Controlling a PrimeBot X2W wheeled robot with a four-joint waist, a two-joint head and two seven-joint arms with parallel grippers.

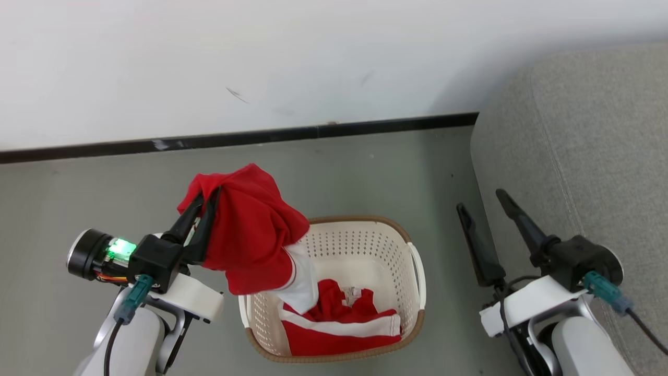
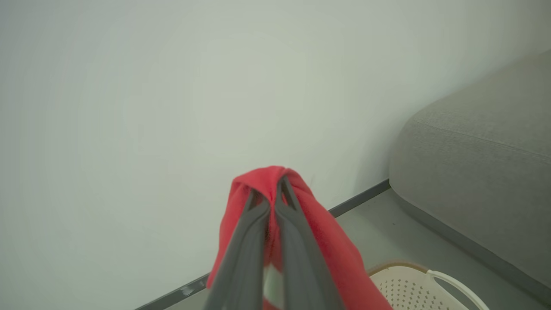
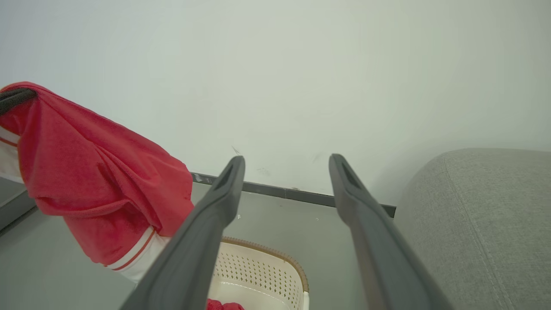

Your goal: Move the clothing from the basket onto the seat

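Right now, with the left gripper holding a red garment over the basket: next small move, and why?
Probably raise the left gripper a little higher. It is shut on the red garment, whose white end appears to hang inside the basket, so swinging right toward the seat now could drag it on the rim.

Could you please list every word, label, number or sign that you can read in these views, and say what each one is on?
No text can be read.
One small white label amid the red clothing in the laundry basket: too small and blurred to read.
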